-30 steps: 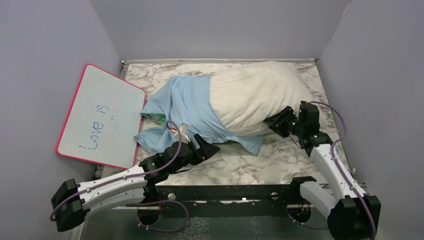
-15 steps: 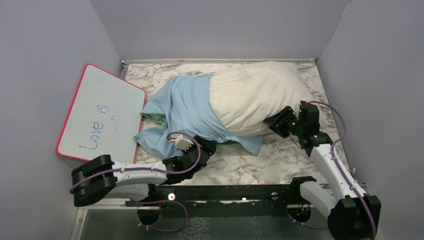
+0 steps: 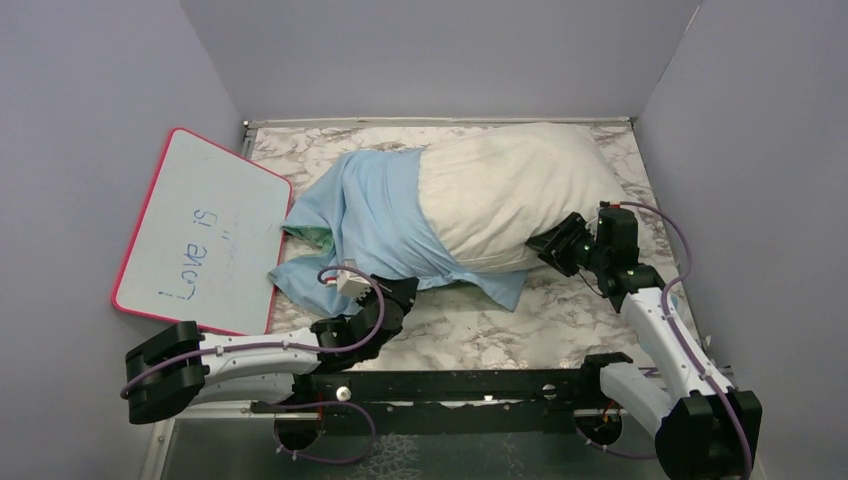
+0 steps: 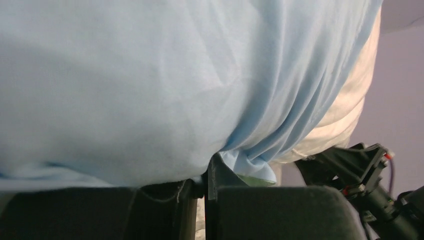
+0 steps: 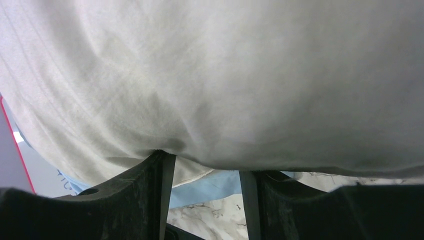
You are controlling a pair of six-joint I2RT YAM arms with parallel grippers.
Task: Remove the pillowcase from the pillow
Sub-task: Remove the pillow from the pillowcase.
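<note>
The light blue pillowcase (image 3: 375, 215) covers the left half of the off-white pillow (image 3: 510, 185), whose right half lies bare on the marble table. A sliver of green lining shows at the cloth's left edge. My left gripper (image 3: 400, 290) is at the near hem, and in the left wrist view its jaws (image 4: 206, 172) stand almost together, pinching a bunched fold of the pillowcase (image 4: 150, 75). My right gripper (image 3: 553, 245) is pressed into the pillow's near right corner. In the right wrist view its fingers (image 5: 207, 167) stand half apart with the pillow (image 5: 225, 75) bulging between their tips.
A pink-rimmed whiteboard (image 3: 200, 230) with writing leans against the left wall, close to the pillowcase. Grey walls enclose the table (image 3: 520, 320) on three sides. A black rail (image 3: 450, 385) runs along the near edge between the arm bases.
The left gripper has closed on the near hem of the pillowcase, and its arm has shifted a little to the left. The right arm and the pillow have not moved.
</note>
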